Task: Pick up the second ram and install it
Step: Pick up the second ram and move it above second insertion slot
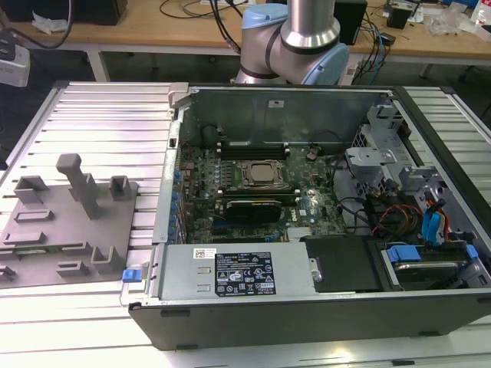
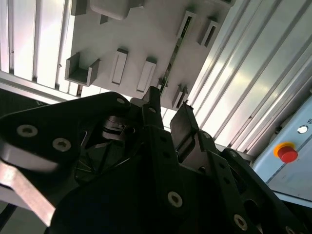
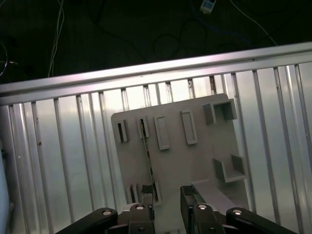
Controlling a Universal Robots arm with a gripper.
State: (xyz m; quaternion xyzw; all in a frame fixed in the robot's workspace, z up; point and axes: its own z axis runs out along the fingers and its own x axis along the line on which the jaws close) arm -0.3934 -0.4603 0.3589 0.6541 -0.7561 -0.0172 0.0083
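Note:
The second ram (image 3: 148,163) is a thin green stick seen edge-on, standing in a slot of the grey holder tray (image 3: 195,161). In the second wrist view the ram (image 2: 171,66) runs along the same tray (image 2: 141,34). My gripper (image 3: 167,196) hangs above the tray's near end, open, with nothing between its fingers. One finger (image 3: 142,214) lines up roughly with the ram's end, and the other finger (image 3: 196,209) sits off to its side. In the second wrist view the gripper (image 2: 170,100) points at the ram's near end.
The exterior view shows the tray (image 1: 46,245) on a ribbed aluminium table (image 1: 100,115), on the exterior view's left. Beside it lies an open computer case (image 1: 307,314) with the CPU socket (image 1: 259,173) and black memory slots (image 1: 253,144). A red stop button (image 2: 287,154) stands nearby.

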